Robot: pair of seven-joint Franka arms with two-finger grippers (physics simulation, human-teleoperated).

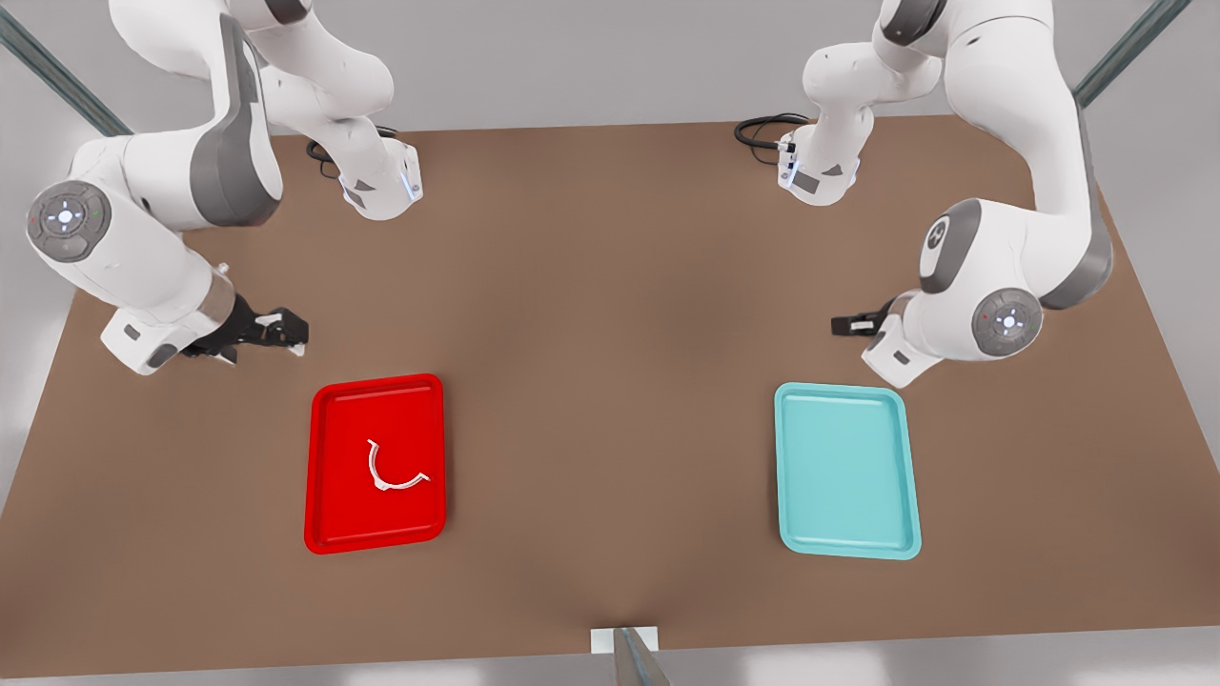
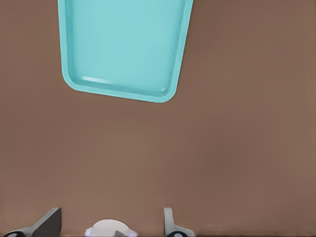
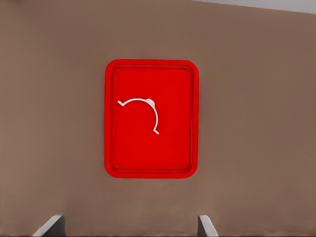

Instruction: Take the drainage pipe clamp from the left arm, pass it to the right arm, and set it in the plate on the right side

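Pipe clamp (image 1: 396,469): white half-ring, lying flat inside the red plate (image 1: 328,476), near its middle, touched by neither hand. Right hand (image 1: 286,332): fingers spread wide, empty, above the worktop (image 1: 610,381) just beside the plate's far edge. Left hand (image 1: 851,325): fingers apart, empty, near the teal tray (image 1: 791,476). Both arms wait.

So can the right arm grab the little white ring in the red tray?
Probably yes: the clamp lies uncovered in the red tray, and the right gripper waits open beside it.
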